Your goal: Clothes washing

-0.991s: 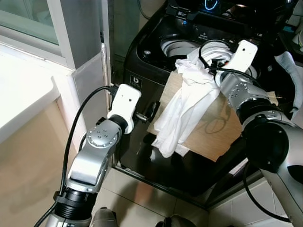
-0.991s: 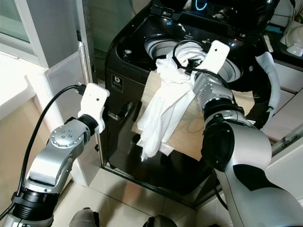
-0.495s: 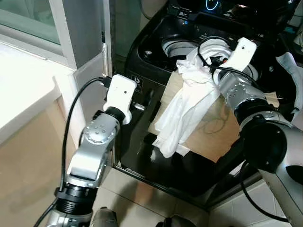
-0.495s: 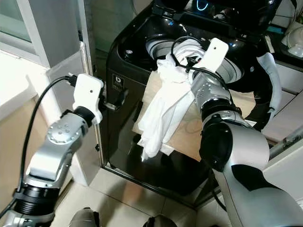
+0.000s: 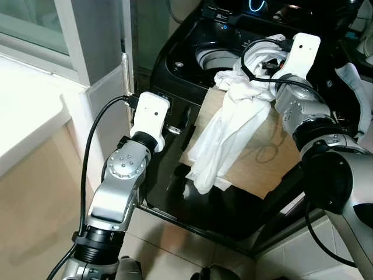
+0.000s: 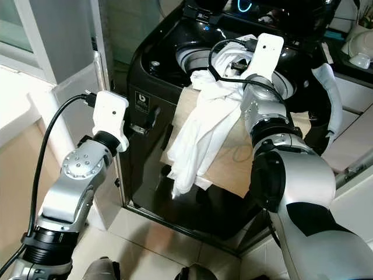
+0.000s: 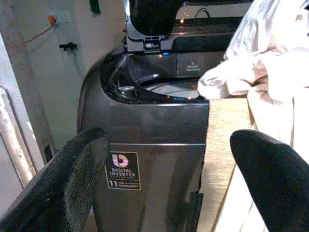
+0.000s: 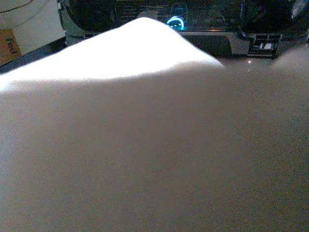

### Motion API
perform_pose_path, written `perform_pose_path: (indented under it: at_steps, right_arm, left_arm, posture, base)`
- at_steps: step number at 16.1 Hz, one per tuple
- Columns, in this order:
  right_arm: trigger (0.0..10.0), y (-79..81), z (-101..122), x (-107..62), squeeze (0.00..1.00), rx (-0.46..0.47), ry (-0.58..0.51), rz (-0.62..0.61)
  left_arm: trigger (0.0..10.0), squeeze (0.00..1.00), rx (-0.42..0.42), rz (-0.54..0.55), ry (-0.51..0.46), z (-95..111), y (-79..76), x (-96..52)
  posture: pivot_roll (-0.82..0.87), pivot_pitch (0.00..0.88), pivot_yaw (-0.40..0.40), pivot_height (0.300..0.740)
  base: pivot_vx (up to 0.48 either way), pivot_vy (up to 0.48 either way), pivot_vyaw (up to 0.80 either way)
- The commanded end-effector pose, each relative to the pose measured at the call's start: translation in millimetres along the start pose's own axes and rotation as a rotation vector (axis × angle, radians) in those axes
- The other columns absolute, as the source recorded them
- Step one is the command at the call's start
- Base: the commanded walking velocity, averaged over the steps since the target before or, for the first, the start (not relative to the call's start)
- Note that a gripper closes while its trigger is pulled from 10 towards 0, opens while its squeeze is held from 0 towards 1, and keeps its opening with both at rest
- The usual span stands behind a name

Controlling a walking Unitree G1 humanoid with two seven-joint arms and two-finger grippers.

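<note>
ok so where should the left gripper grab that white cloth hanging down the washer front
Probably the bunched lower end of the white cloth, approached from the robot's left. It hangs free against the washer front there; the left gripper is open and facing that way.

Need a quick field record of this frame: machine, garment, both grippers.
machine: black top-loading washing machine, lid up, drum opening exposed
garment: white cloth garment, bunched at the drum rim, the rest hanging down the machine's front over a light wood-grain panel
right gripper: at the drum rim, in the bunched garment; fingers hidden by cloth
left gripper: open, in front of the machine, holding nothing
progress: garment not yet inside the drum
</note>
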State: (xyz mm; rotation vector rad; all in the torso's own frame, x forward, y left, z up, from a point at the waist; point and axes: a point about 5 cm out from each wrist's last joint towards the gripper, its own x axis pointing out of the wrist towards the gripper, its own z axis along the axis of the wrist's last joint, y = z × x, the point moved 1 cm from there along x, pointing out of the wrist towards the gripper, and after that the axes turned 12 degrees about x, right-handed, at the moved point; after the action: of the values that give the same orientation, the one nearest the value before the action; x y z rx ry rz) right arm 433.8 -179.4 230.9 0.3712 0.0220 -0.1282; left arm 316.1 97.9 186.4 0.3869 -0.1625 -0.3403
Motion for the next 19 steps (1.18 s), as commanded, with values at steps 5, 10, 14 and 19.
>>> perform_pose_path:
  at_steps: [5, 10, 14, 19]
  right_arm:
    - [0.0, -6.1, 14.7, 0.8, 0.00, 0.052, -0.061, -0.022]
    - [0.0, -8.7, 41.2, -5.6, 0.00, -0.196, -0.339, -0.099]
    - [0.0, -26.0, 17.3, -10.5, 0.00, -0.199, -0.327, -0.126]
    - [0.0, -29.9, 1.9, -14.9, 0.00, -0.252, -0.323, -0.097]
  left_arm:
    - [10.0, 0.00, 0.008, 0.015, -0.020, 1.9, -2.6, 3.9]
    - [10.0, 0.00, -0.040, 0.096, -0.053, -4.1, 19.9, 4.0]
    - [10.0, 0.00, -0.061, 0.066, -0.004, -20.7, 23.9, 8.5]
    - [10.0, 0.00, -0.024, 0.011, -0.015, -22.1, 16.0, 19.0]
  posture:
    - [0.01, 0.000, -0.158, 0.714]
    - [-0.01, 0.000, -0.101, 0.714]
    - [-0.07, 0.000, -0.013, 0.714]
    - [-0.10, 0.000, 0.006, 0.714]
  base:
    - [0.000, 0.000, 0.00]
    - [0.000, 0.000, 0.00]
    - [0.000, 0.000, -0.19]
    - [0.000, 0.000, -0.75]
